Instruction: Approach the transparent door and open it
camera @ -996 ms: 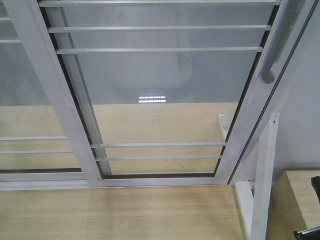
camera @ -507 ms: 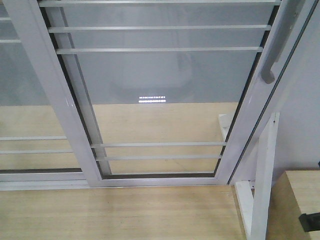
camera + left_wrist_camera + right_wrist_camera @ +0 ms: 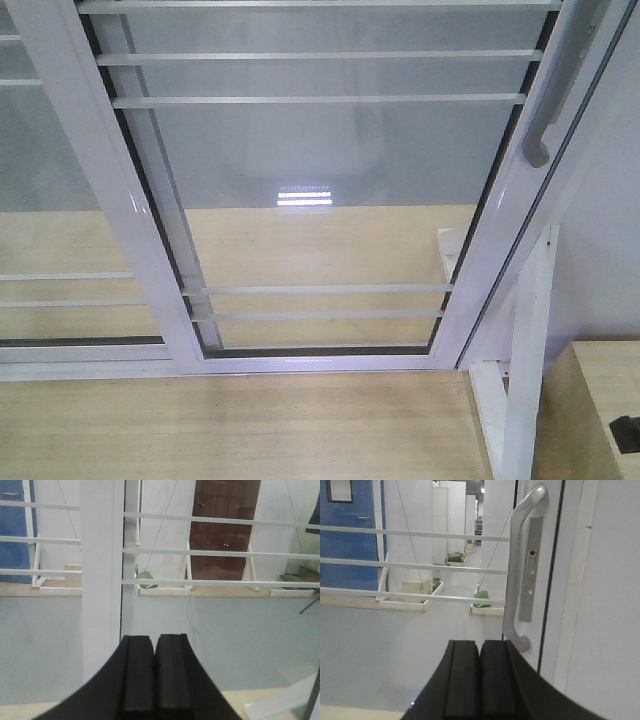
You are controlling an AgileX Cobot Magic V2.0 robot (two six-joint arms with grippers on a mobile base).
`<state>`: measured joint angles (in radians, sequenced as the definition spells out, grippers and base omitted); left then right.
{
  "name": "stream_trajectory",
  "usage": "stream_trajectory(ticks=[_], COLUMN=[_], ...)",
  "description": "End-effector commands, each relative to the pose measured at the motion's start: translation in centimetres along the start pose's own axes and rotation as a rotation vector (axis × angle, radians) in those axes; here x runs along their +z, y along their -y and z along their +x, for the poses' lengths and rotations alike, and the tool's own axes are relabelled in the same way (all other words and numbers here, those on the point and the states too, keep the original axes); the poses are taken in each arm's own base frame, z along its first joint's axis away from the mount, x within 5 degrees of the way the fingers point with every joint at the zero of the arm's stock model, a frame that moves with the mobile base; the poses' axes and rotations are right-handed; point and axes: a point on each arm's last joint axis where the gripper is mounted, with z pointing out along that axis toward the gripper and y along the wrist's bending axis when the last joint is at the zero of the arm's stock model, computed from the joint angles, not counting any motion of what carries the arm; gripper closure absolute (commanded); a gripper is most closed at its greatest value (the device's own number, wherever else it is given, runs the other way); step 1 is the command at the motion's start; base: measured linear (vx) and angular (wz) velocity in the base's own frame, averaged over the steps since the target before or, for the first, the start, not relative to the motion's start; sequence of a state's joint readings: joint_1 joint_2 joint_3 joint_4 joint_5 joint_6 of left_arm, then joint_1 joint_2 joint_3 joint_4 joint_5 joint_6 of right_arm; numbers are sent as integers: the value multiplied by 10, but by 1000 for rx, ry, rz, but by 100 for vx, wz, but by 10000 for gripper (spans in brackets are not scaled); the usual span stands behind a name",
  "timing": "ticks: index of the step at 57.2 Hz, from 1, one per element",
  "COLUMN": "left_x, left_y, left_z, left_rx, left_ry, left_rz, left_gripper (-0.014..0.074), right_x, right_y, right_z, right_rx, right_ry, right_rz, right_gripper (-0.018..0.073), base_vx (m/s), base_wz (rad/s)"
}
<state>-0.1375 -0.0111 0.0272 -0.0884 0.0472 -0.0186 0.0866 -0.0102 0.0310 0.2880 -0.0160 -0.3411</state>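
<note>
The transparent door (image 3: 320, 150) fills the front view: clear glass in a glossy white frame, crossed by thin white bars. Its long curved pale-grey handle (image 3: 540, 135) runs along the right stile. In the right wrist view the handle (image 3: 520, 565) stands just ahead and slightly right of my right gripper (image 3: 480, 644), which is shut and empty and apart from the handle. My left gripper (image 3: 155, 639) is also shut on nothing, facing the glass beside a white upright frame post (image 3: 102, 580). A small black part of my right arm (image 3: 627, 432) shows at the front view's lower right edge.
A second white-framed glass panel (image 3: 60, 190) without a handle overlaps on the left. A white wooden stand (image 3: 530, 340) and a pale wooden box (image 3: 595, 400) sit at the lower right. Light wood floor (image 3: 240, 430) lies before the door track.
The black arm part at the lower right of the front view has shifted and now shows less. The door has not moved.
</note>
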Motion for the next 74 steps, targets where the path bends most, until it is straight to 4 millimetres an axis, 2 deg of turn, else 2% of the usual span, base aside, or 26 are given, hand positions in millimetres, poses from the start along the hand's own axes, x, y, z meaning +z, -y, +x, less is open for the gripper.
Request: stream_trajectory(ticks=[1,16,26,34,43,49,57,65,74], left_x=[0,0,-1,-3,0,14,48,89,121], left_y=[-1,-1,-1,1,5,8,11,12,12], left_z=[2,2,-3,-22,-60,-84,-114,-129,-133], left_rx=[-16,-16,-57,-61,-49,-46,-18,-20,-21], left_ry=[68,68,92,174,206,175,112,29,-29], left_rz=[1,1,4,11,15,9,-3,-13,-21], left_gripper=[596,596,596,596,596,596,596,596,596], right_x=[-1,-1,-4,-7,1,17,49,82,107], right_y=[3,3,8,8,4,3,3,4,5], right_z=[-4,-5,-19,-44,-84,-118,-150,-167,-170], right_rx=[-1,-1,19,24,-6,-20,-21,-18,-10], right_ry=[80,90,235,287,130,43,-54,-100,-102], right_rz=[32,36,84,79,0,-34,-59,-62,-43], right_gripper=[557,557,557,557,557,557,557,557,557], base_vx=[0,0,0,0,0,0,0,0,0], base_wz=[0,0,0,0,0,0,0,0,0])
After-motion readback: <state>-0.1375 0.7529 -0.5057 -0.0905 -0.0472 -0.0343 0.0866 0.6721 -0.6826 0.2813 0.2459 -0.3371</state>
